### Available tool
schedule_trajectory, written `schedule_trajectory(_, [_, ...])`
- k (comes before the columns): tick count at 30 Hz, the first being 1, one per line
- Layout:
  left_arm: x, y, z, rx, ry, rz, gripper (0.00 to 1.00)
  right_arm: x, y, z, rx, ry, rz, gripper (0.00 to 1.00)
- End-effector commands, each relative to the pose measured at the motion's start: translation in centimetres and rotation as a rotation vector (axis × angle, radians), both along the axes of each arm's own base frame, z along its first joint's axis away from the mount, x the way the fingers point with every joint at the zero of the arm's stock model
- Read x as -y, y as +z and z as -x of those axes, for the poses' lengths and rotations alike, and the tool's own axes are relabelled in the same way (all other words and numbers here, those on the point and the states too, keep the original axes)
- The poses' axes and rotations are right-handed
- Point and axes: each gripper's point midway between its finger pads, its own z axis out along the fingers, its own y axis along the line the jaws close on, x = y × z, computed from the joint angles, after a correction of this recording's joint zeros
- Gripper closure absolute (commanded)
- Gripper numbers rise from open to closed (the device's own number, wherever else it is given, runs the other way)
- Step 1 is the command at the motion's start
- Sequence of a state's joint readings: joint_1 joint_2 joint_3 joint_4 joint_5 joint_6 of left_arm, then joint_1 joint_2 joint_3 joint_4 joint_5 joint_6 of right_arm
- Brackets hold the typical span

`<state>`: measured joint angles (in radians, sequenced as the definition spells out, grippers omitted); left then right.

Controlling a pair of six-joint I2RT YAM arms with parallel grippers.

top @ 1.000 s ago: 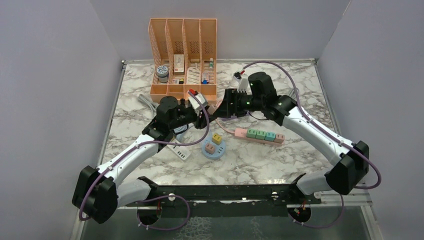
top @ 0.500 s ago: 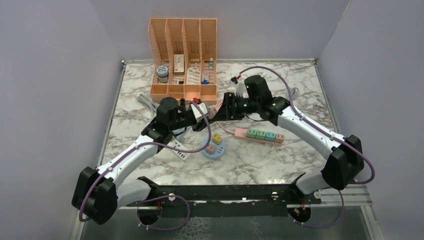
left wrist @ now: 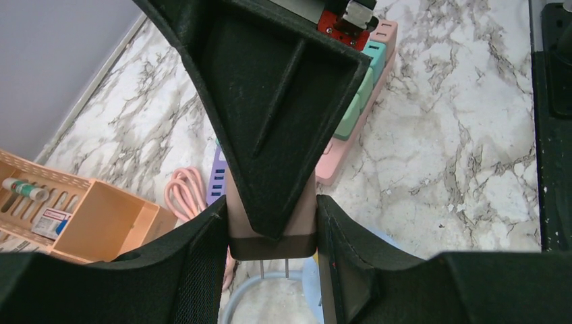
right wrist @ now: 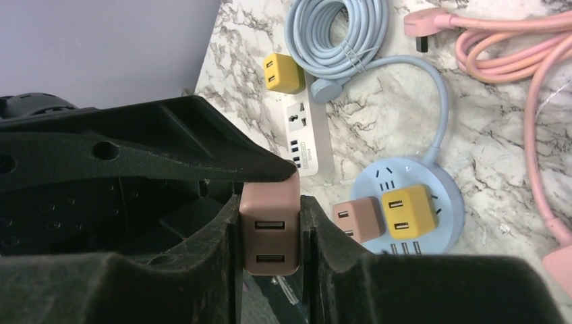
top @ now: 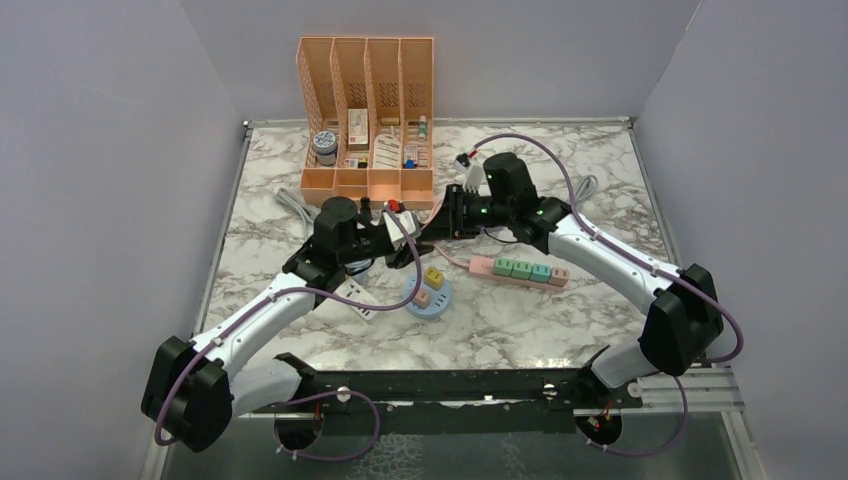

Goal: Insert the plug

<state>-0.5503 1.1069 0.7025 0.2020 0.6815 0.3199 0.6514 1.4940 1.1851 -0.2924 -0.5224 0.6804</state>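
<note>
A pink plug (left wrist: 272,233) with two USB ports (right wrist: 270,229) hangs in the air between both arms, its two metal prongs pointing down. My left gripper (left wrist: 270,223) is shut on the plug's sides. My right gripper (right wrist: 270,209) is shut on the same plug from the opposite side, one of its black fingers (left wrist: 270,101) lying across the plug's face. The two grippers meet above the table's middle (top: 425,228). Just below them lies the round blue socket hub (top: 427,295), its rim (left wrist: 243,297) under the prongs.
The hub (right wrist: 405,175) carries a second pink plug (right wrist: 357,219) and a yellow plug (right wrist: 407,211). A pink power strip (top: 520,270) lies to the right, a white strip (right wrist: 307,135) to the left. An orange organizer (top: 368,110) stands behind. Coiled blue cable (right wrist: 340,30) and pink cable (right wrist: 506,40) lie nearby.
My right gripper has closed on the pink plug that the left gripper holds. The left gripper has kept its grip.
</note>
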Motion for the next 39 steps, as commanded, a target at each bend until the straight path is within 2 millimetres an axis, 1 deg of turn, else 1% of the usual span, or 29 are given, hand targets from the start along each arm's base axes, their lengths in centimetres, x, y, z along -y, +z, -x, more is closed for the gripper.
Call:
schedule_trajectory(1, [0.2, 2.1, -0.3, 0.029, 0.016, 0.048, 0.55, -0.1, -0.8, -0.2, 0.020, 0.006, 0.021, 0.86])
schedule_trajectory(3, [-0.3, 2.0, -1.0, -0.004, 0.080, 0.045, 0.46, -0.3, -0.9, -0.1, 0.041, 0.017, 0.035, 0.95])
schedule_trajectory(4, [-0.6, 1.9, -1.3, -0.019, 0.115, 0.043, 0.42, -0.4, -1.0, -0.1, 0.051, 0.021, 0.047, 0.98])
schedule_trajectory(6, [-1.6, 1.9, -2.2, -0.055, 0.215, 0.048, 0.34, -0.5, -1.1, -0.4, 0.076, 0.011, 0.075, 0.99])
schedule_trajectory(8, [-3.3, 1.8, -3.4, -0.083, 0.357, 0.056, 0.26, -0.5, -1.2, -0.7, 0.099, 0.001, 0.095, 0.99])
schedule_trajectory(9, [-4.6, 2.0, -4.1, -0.090, 0.455, 0.075, 0.08, -0.5, -1.4, -1.0, 0.114, -0.011, 0.108, 0.99])
schedule_trajectory(10, [-6.4, 2.0, -4.9, -0.112, 0.593, 0.106, 0.02, -0.6, -1.4, -1.2, 0.127, -0.017, 0.115, 0.99])
schedule_trajectory(12, [-11.0, 2.0, -6.2, -0.171, 0.895, 0.162, 0.01, -1.0, -1.5, -1.4, 0.156, -0.019, 0.126, 0.99])
schedule_trajectory(13, [-13.0, 2.0, -6.3, -0.204, 1.013, 0.173, 0.01, -1.1, -1.8, -1.6, 0.170, -0.027, 0.139, 0.99])
schedule_trajectory(14, [-14.5, 2.2, -6.2, -0.221, 1.088, 0.162, 0.01, -1.4, -2.1, -1.8, 0.183, -0.035, 0.157, 0.99])
schedule_trajectory(15, [-15.7, 2.4, -5.9, -0.227, 1.131, 0.131, 0.01, -1.8, -2.4, -1.8, 0.193, -0.032, 0.172, 0.99])
schedule_trajectory(17, [-17.4, 3.4, -5.4, -0.214, 1.204, 0.099, 0.01, -3.0, -3.2, -1.6, 0.206, -0.018, 0.204, 0.99])
schedule_trajectory(19, [-19.0, 5.2, -4.8, -0.184, 1.266, 0.123, 0.01, -4.6, -3.8, -1.0, 0.224, 0.008, 0.228, 0.99])
schedule_trajectory(20, [-19.6, 6.5, -4.5, -0.168, 1.290, 0.158, 0.01, -5.4, -4.1, -0.7, 0.236, 0.023, 0.237, 0.99])
schedule_trajectory(24, [-21.5, 12.2, -3.1, -0.093, 1.333, 0.348, 0.01, -8.7, -5.5, 0.9, 0.275, 0.085, 0.277, 0.99])
schedule_trajectory(26, [-22.2, 14.5, -2.7, -0.060, 1.350, 0.422, 0.01, -10.2, -6.2, 1.8, 0.302, 0.114, 0.302, 0.99])
schedule_trajectory(28, [-22.6, 16.3, -2.6, -0.041, 1.358, 0.480, 0.01, -11.6, -6.9, 2.5, 0.335, 0.144, 0.332, 0.99])
schedule_trajectory(31, [-22.1, 18.0, -2.7, -0.050, 1.328, 0.561, 0.01, -12.9, -8.4, 3.4, 0.356, 0.174, 0.378, 0.99])
schedule_trajectory(33, [-21.6, 18.7, -2.7, -0.059, 1.304, 0.596, 0.01, -13.6, -9.2, 3.8, 0.363, 0.189, 0.403, 0.99])
schedule_trajectory(36, [-20.9, 19.3, -2.9, -0.071, 1.271, 0.607, 0.01, -14.5, -10.4, 4.2, 0.394, 0.214, 0.446, 0.99])
schedule_trajectory(39, [-20.6, 19.8, -3.0, -0.070, 1.251, 0.601, 0.01, -15.3, -11.0, 4.4, 0.418, 0.235, 0.479, 0.99])
